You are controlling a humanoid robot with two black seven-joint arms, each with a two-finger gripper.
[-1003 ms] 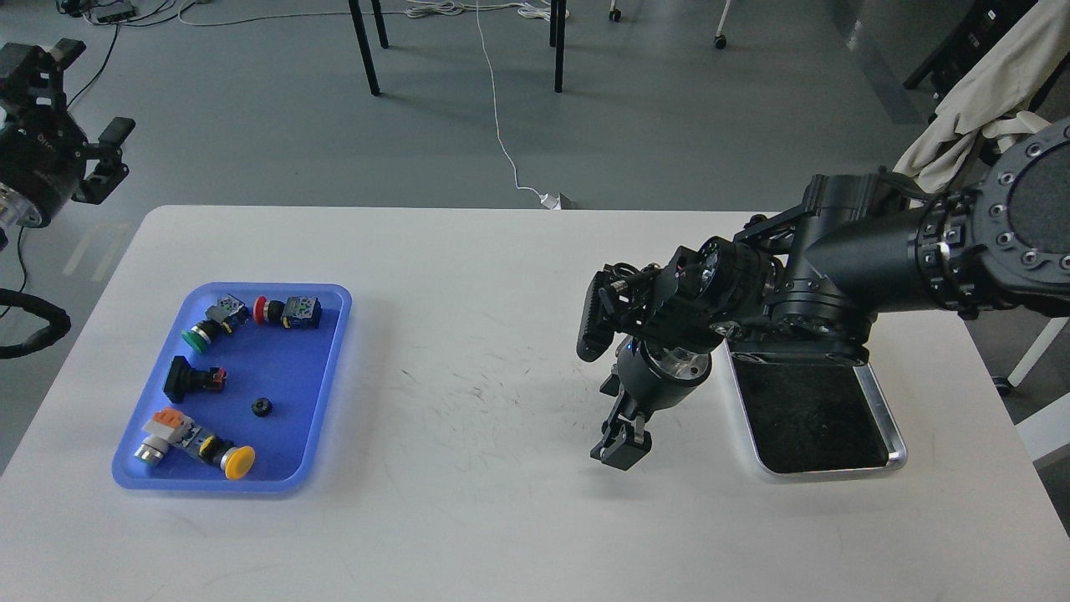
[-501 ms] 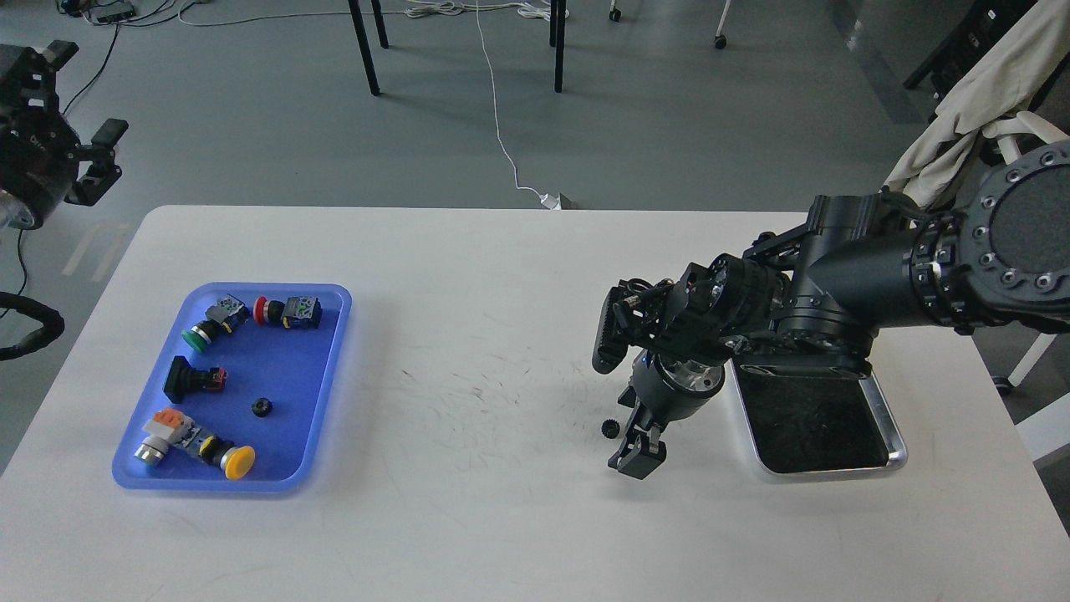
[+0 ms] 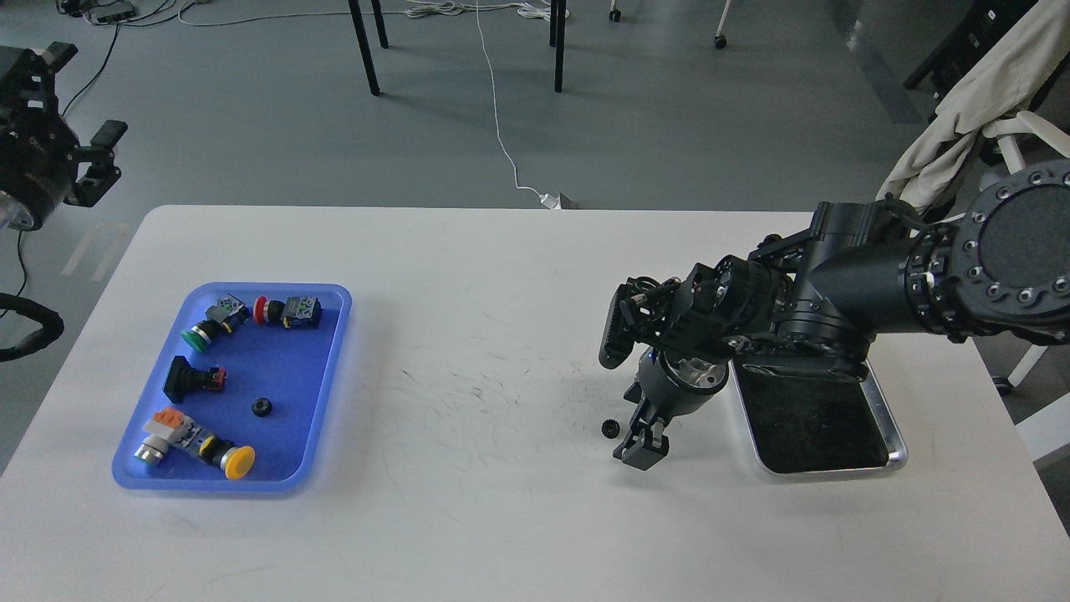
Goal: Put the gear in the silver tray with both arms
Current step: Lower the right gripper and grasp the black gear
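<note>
Shifted slightly right since a second ago: right gripper [image 3: 642,446], uncovering a small black gear [image 3: 609,428] on the white table [image 3: 501,502]. Gear lies just left of the fingertips, close beside them, not held. Fingers point down at the tabletop; they are spread. Silver tray [image 3: 893,422] sits to the gripper's right, bottom bare. Right arm far nearer; left gripper [image 3: 88,163] hangs off the table's far-left corner, fingers apart. A second gear [image 3: 261,407] lies in the blue tray [image 3: 326,376].

Even, diffuse overhead light; soft shadows on desk [image 3: 468,518]; glare on silver tray [image 3: 896,456] rim; focus sharp throughout.
</note>
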